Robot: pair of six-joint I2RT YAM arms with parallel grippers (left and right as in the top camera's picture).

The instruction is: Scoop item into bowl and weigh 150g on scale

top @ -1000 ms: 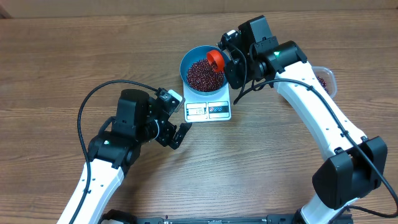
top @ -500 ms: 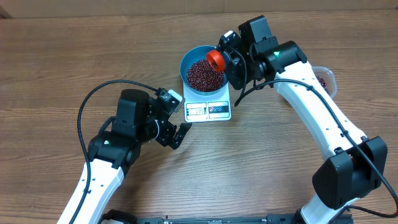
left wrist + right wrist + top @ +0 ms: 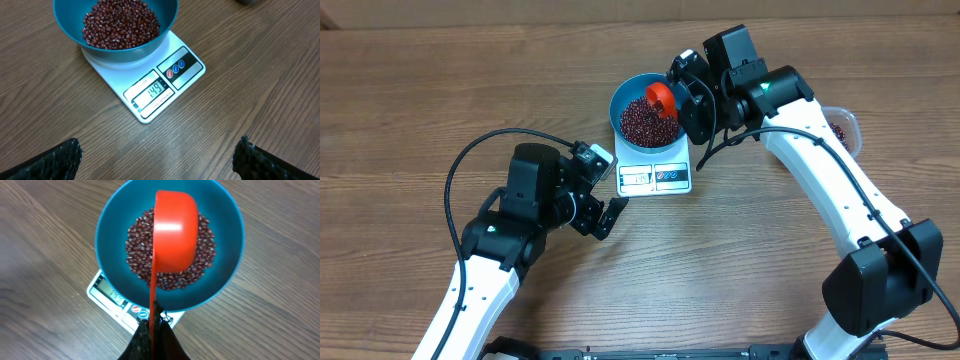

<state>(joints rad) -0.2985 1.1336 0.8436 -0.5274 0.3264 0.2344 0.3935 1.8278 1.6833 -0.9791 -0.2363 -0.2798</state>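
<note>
Since a moment ago our red scoop (image 3: 174, 240) has slid further in over the beans (image 3: 121, 22), heaped in the blue bowl (image 3: 125, 54) on the scale (image 3: 116, 76) just ahead of our right claw (image 3: 152, 325), which pinches the scoop's handle. Our left claw (image 3: 160, 162) gapes wide, the scale just beyond it.

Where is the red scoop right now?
The scoop hangs top centre in the overhead view, over the beans in the blue bowl, handle in the right gripper.
</note>
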